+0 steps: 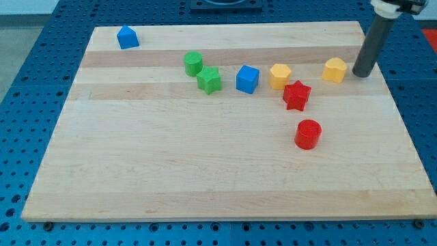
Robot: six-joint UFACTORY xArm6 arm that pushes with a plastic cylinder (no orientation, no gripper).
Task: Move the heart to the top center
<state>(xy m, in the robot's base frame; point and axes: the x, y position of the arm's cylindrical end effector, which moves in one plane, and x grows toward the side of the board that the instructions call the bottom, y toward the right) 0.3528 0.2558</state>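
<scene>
The yellow heart-like block [334, 70] lies near the view's upper right on the wooden board [205, 171]. My tip [360, 74] rests on the board just to the right of it, a small gap apart. A second yellow block, a hexagon [280, 76], lies further left. The rod rises from the tip toward the view's top right corner.
A red star [297, 95] sits below the yellow hexagon, and a red cylinder [308, 134] below that. A blue cube [248, 79], a green star [209, 80] and a green cylinder [193, 63] form a row to the left. A blue house-shaped block [128, 37] is at the top left.
</scene>
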